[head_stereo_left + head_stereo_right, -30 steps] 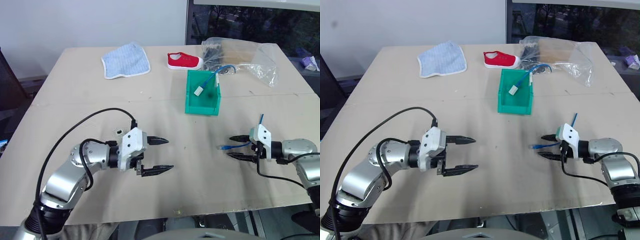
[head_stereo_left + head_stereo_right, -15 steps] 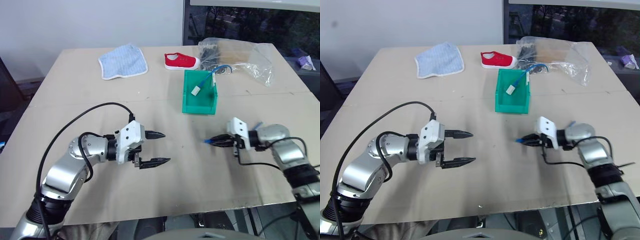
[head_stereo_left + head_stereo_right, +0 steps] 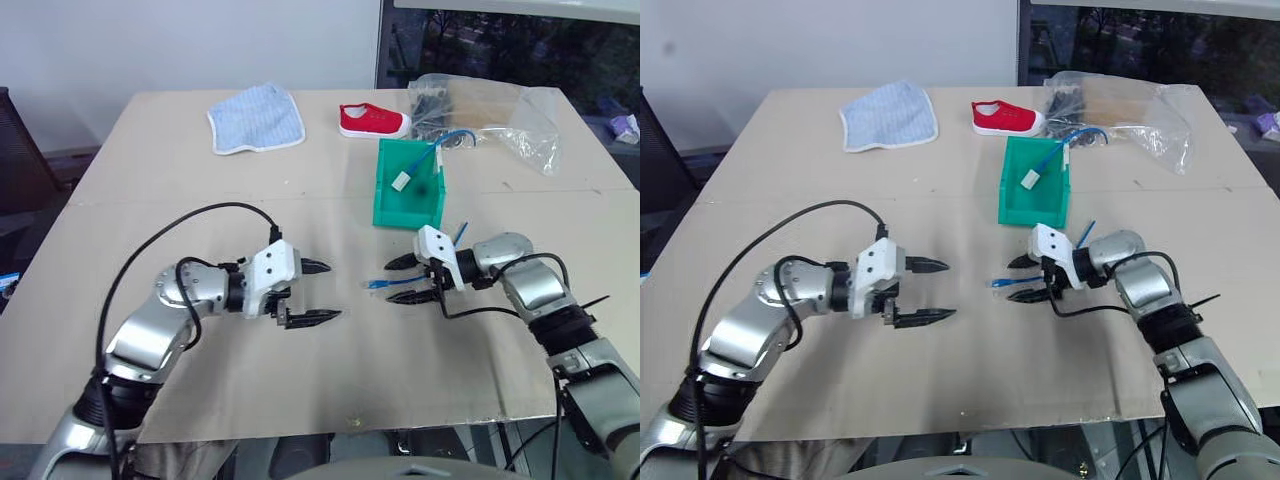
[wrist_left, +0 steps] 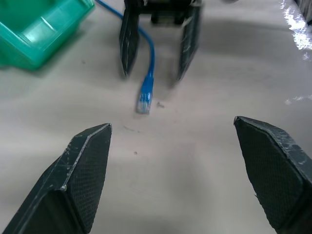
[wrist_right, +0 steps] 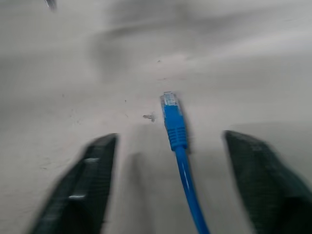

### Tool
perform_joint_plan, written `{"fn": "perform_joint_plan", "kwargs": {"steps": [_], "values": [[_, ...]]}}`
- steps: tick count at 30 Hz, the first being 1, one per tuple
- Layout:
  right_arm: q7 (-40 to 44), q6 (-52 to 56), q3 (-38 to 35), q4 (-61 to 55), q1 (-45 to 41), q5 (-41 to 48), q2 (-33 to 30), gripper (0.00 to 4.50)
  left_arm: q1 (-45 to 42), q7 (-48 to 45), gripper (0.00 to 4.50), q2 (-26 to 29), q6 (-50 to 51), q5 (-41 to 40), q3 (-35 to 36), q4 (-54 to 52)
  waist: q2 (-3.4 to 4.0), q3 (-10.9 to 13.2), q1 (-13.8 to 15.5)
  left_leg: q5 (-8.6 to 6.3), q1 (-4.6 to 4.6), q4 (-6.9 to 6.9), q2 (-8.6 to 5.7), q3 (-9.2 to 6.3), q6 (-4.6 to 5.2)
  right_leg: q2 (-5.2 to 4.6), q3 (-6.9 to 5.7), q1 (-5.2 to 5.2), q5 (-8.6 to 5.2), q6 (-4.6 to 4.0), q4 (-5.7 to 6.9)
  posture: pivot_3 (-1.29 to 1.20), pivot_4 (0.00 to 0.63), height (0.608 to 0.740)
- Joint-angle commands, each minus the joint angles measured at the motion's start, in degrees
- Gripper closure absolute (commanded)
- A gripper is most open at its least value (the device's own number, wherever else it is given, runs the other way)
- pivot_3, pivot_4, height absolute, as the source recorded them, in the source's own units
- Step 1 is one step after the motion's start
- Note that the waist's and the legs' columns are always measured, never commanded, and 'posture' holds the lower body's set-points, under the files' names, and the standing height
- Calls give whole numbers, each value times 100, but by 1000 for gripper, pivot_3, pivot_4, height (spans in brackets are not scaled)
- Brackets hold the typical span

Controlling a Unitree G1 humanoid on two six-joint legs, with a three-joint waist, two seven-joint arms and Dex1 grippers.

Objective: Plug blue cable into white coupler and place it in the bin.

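between the spread right fingers, untouched, the blue cable plug

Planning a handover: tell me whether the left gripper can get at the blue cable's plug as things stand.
Probably yes. The left gripper is open and faces the blue cable's plug across bare table; only the open right gripper straddles the cable behind it.

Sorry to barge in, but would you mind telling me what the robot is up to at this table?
It is working with a blue cable meant for a green bin. The right hand is open, with the cable's plug end lying loose between its fingers. The left hand faces it, also open and empty. The bin already holds another blue cable with a white coupler on its end.
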Motion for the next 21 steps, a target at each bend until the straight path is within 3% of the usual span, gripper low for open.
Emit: {"fn": "perform_joint_plan", "kwargs": {"steps": [1, 8, 16, 19, 21], "values": [[-230, 198, -1015, -1191, 702, 905, -195, 49, -474, 171, 350, -405, -205, 362, -306, 521, -1, 1, 59, 0, -4, 10, -1, -4, 0, 1, -4, 0, 0, 0, 4, 0, 150, 740], [-734, 514, -2046, -2559, 2472, 1527, -646, 49, -1188, -243, 350, -975, -1182, 924, -845, 1826, -3, 2, 40, 0, 2, 22, -4, -2, 1, 3, 1, 10, 1, 0, 11, 0, 150, 740], [-1384, 294, -2190, -2817, 3028, 1373, -599, 49, -1736, -548, 350, -1351, -1877, 1413, -1167, 2991, -5, 2, 22, 0, 6, 23, 0, -1, 1, 23, 10, 10, 1, 0, 16, 0, 150, 740], [-1497, 237, -2142, -2845, 3070, 1372, -588, 0, -1809, -623, 1047, -1462, -1961, 1450, -1184, 3208, -4, 2, 59, 0, 4, 24, 0, -1, 1, 24, 10, 10, 0, 1, 14, 0, 150, 740], [-1537, 198, -2124, -2847, 3097, 1374, -595, 0, -1807, -676, 2021, -1494, -1981, 1458, -1182, 3249, -5, 2, 62, 0, 3, 25, 0, -2, 1, 23, 13, 10, 0, 1, 12, 0, 150, 740]]}}
